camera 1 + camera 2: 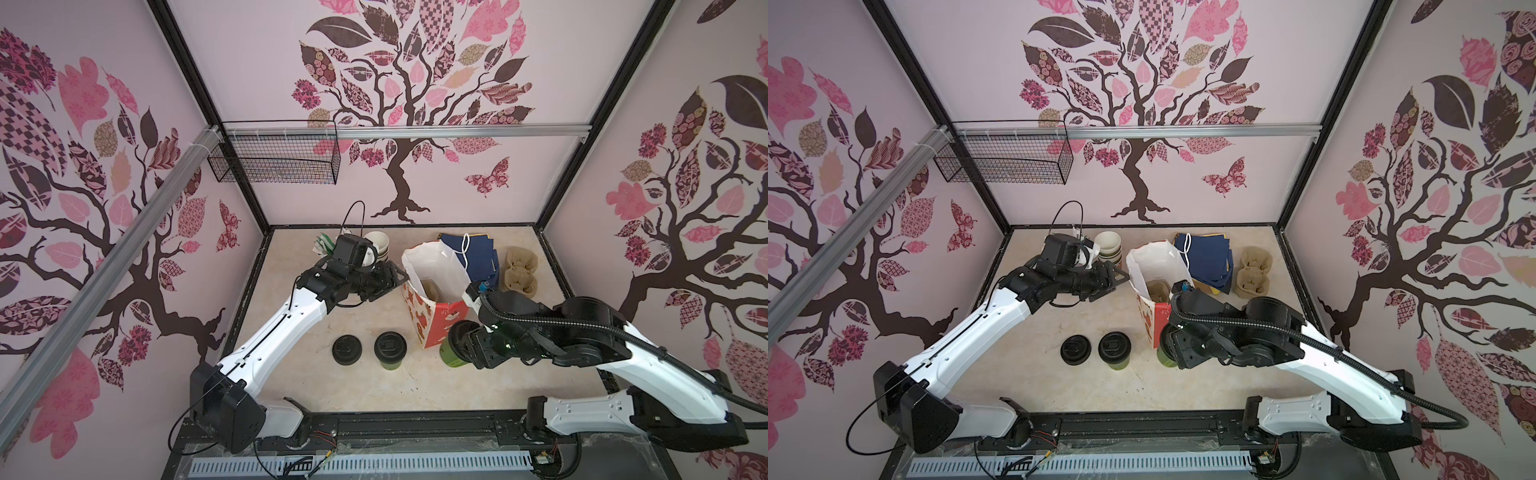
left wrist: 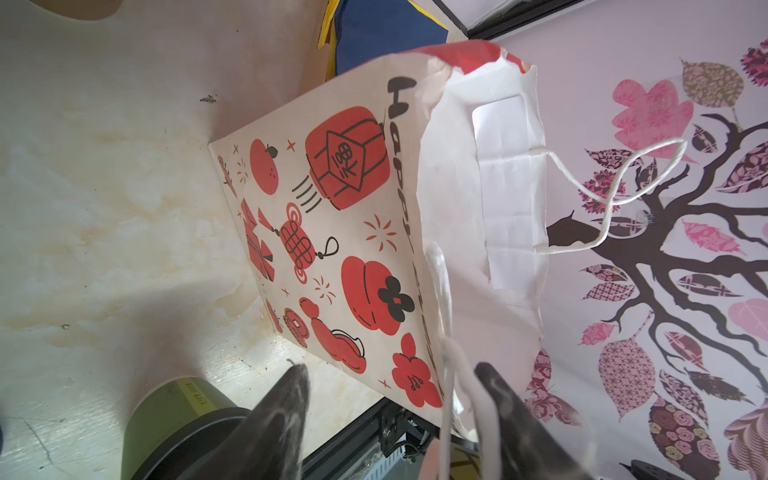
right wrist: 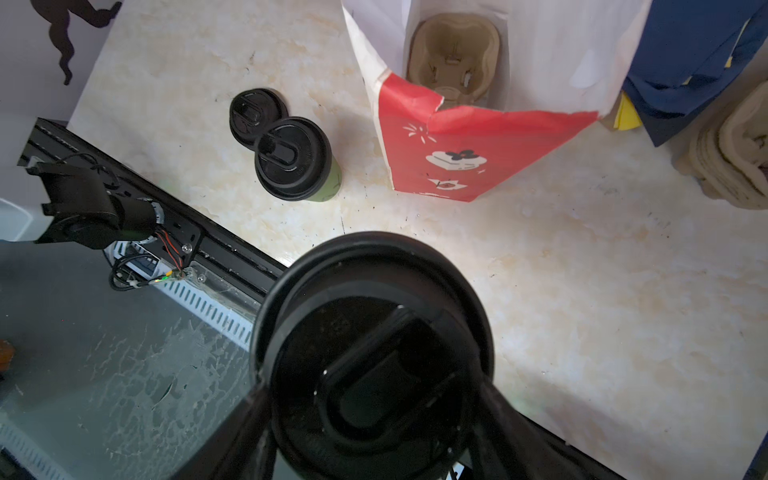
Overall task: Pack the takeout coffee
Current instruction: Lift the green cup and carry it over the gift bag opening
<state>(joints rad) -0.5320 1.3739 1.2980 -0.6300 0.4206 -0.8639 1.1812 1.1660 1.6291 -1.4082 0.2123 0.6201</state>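
One takeout coffee cup (image 1: 451,358) (image 1: 1165,359), green with a black sip lid (image 3: 374,316), sits between the fingers of my right gripper (image 3: 374,386) (image 1: 462,344), which is shut on it just in front of the paper bag. The second lidded green cup (image 1: 390,348) (image 1: 1114,348) (image 3: 293,164) stands free on the table. The red-and-white printed bag (image 1: 432,320) (image 1: 1154,322) (image 2: 332,232) (image 3: 478,153) stands open with a brown cup carrier (image 3: 453,54) at its bottom. My left gripper (image 2: 390,374) (image 1: 401,276) (image 1: 1123,280) is open, its fingers either side of the bag's left rim and white cord handle.
A squat stack of black lids (image 1: 347,350) (image 1: 1075,350) (image 3: 253,112) lies left of the free cup. At the back stand stacked empty cups (image 1: 378,243), folded navy bags (image 1: 473,253) and a pile of brown carriers (image 1: 519,270). A wire basket (image 1: 274,158) hangs on the wall.
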